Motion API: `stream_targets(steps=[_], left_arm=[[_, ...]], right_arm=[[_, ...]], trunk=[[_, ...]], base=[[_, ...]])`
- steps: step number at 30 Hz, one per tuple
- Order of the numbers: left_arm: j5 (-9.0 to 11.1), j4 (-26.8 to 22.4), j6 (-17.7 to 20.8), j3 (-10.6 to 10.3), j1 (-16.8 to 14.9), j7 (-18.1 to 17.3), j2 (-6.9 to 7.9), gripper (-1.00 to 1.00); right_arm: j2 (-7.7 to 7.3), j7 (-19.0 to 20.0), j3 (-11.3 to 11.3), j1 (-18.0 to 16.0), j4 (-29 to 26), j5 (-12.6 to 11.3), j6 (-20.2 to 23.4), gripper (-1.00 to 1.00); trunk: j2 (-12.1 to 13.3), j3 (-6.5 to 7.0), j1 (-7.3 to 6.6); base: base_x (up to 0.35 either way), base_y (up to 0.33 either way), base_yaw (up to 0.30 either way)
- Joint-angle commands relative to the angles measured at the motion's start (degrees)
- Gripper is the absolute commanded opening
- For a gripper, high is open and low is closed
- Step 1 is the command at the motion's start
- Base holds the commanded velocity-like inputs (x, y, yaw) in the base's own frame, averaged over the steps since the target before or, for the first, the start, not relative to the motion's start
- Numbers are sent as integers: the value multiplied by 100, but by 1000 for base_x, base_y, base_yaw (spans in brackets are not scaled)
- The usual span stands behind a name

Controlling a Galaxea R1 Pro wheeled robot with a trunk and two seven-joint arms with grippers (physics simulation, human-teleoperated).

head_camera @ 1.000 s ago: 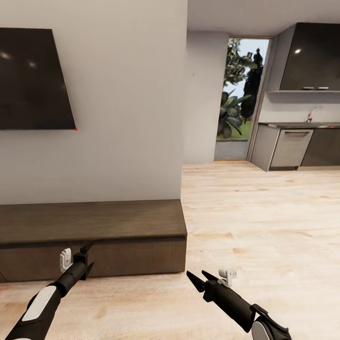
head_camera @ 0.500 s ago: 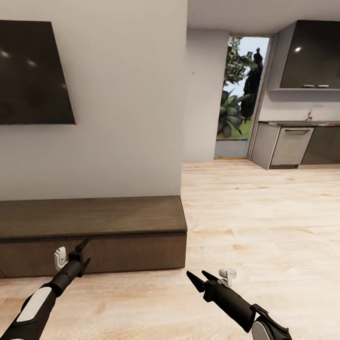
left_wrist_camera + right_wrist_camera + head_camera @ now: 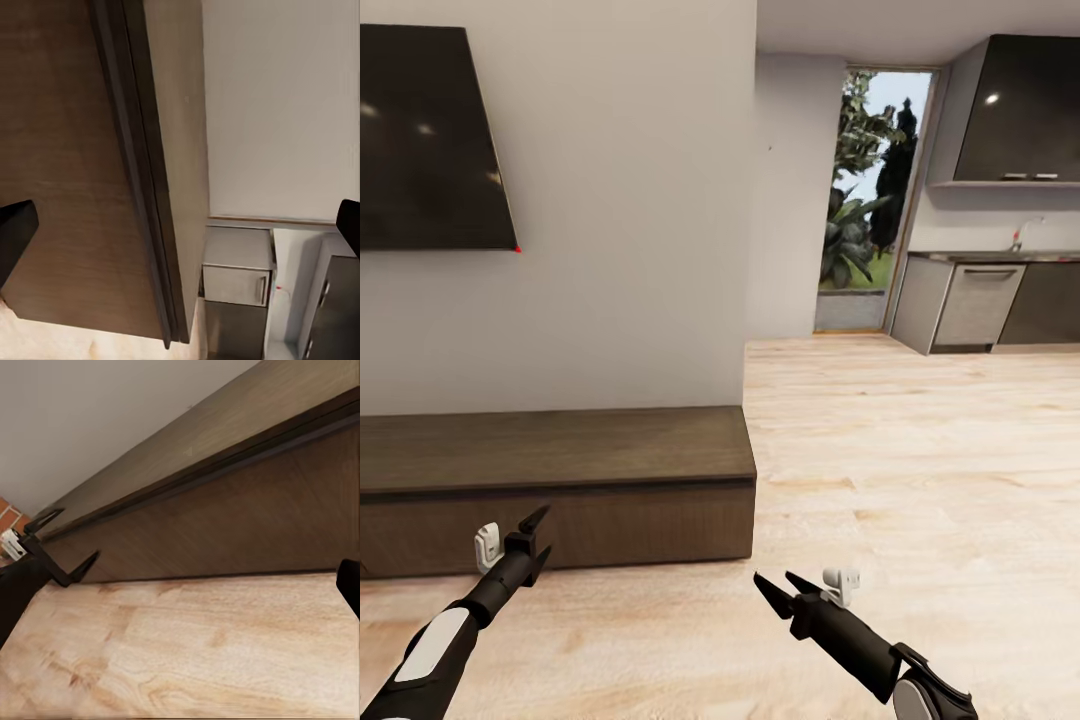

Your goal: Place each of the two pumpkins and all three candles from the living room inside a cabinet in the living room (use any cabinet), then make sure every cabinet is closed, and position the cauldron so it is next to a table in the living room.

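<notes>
The cabinet [image 3: 560, 450] is a long, low dark-brown unit against the white wall at the left, and its front [image 3: 630, 525] sits flush and shut. My left gripper [image 3: 540, 533] is open just in front of that front, near the floor. The left wrist view looks closely along the cabinet's front [image 3: 67, 187], with a fingertip [image 3: 15, 229] at either edge. My right gripper [image 3: 773, 580] is open and empty over the floor, right of the cabinet's end. In the right wrist view I see the cabinet [image 3: 247, 525] and the left gripper [image 3: 64, 559]. Pumpkins, candles, cauldron and table are out of view.
A dark television [image 3: 430, 140] hangs on the wall above the cabinet. Pale wooden floor [image 3: 920, 480] stretches right towards a kitchen counter [image 3: 980, 300] and a glazed doorway [image 3: 865, 220] with plants outside. The wall's corner [image 3: 750, 250] stands at the cabinet's right end.
The whole picture has shifted slightly upward, so the camera has moved. My left gripper has shifted a little to the left. The right arm looks unchanged.
</notes>
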Motion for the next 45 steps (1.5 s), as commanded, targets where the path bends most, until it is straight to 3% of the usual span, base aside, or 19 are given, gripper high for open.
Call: stream_targets(steps=[1, 11, 13, 19, 22, 45], left_arm=[[42, 2, 53, 18, -6, -4, -2, 100], [42, 3, 53, 18, -7, -3, -2, 100], [42, 3, 53, 18, -8, -3, -2, 100], [42, 3, 53, 17, -6, -3, -2, 100], [42, 3, 53, 17, -9, -3, -2, 100], [42, 3, 41, -16, -12, 36, -11, 100]], right_arm=[[-3, 32, 0, -3, -3, -59, 53, 100], [-14, 200, 3, -3, -34, -103, 85, 100], [-23, 486, -1, -3, -91, -122, 109, 100], [-6, 1918, -53, -3, -213, -135, 496, 100], [-1, 2185, -61, -3, -213, -132, 539, 100], [6, 2299, -57, -3, -195, -110, 555, 100]], trunk=[[-4, -28, 1], [-18, -250, 27], [-20, -294, 32], [-27, -405, 45], [-27, -405, 45], [-27, -405, 45]], base=[[0, 0, 0], [0, 0, 0], [0, 0, 0], [0, 0, 0], [0, 0, 0], [115, -26, 0]])
